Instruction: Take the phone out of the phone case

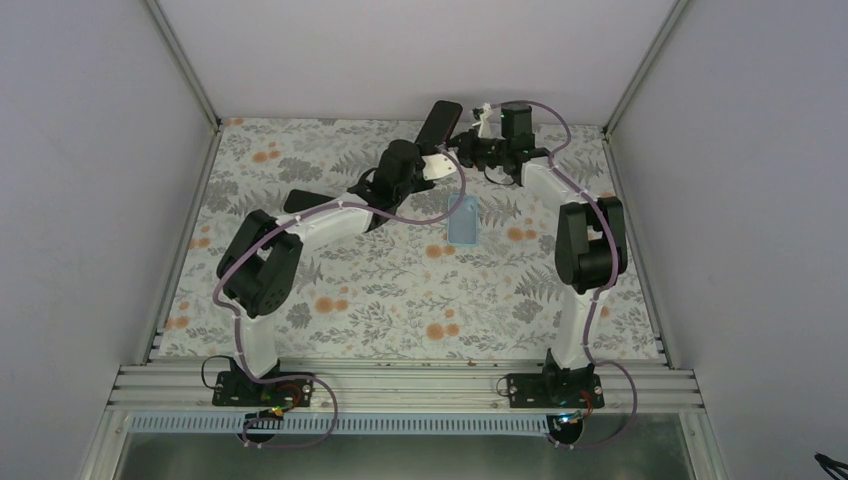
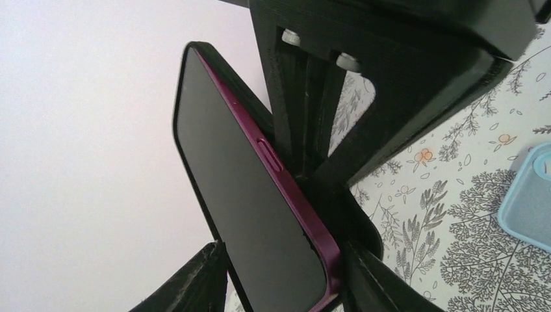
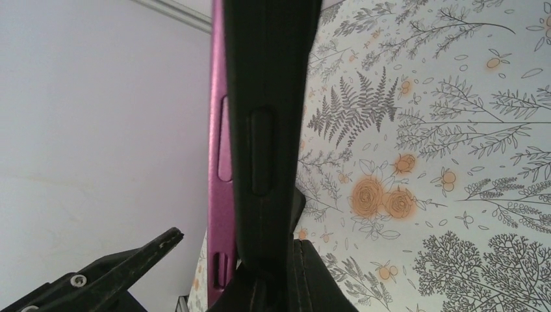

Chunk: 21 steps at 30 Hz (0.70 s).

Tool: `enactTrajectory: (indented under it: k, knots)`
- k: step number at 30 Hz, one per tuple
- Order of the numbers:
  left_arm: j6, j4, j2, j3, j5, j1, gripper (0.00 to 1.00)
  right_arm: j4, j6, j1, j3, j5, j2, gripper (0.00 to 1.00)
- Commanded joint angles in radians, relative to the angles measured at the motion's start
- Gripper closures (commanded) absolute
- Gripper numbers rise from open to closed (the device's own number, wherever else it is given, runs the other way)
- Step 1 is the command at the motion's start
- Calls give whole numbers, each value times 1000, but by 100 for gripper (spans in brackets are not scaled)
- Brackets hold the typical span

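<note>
The light blue phone case (image 1: 463,218) lies flat on the floral mat, and the pattern shows through it; its corner also shows in the left wrist view (image 2: 529,201). My left gripper (image 1: 432,150) is closing on the lower end of a dark-screened phone (image 2: 247,195) with a magenta edge, held upright in the air in a black shell (image 1: 440,122). My right gripper (image 3: 240,250) is shut at that phone, near my left gripper. One finger (image 3: 312,273) is against the black shell (image 3: 269,97). I cannot tell whether this is the task's phone.
A flat black shape (image 1: 305,198) lies on the mat beside my left arm; I cannot tell what it is. White walls close the back and both sides. An aluminium rail (image 1: 400,385) runs along the near edge.
</note>
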Motion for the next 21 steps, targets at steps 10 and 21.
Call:
enactTrajectory:
  k: [10, 21]
  knots:
    - [-20, 35, 96, 121, -119, 52, 58, 92, 77, 61, -46, -219, -130, 97]
    - [-95, -126, 112, 178, 65, 92, 86, 151, 124, 69, -66, -268, -175, 97]
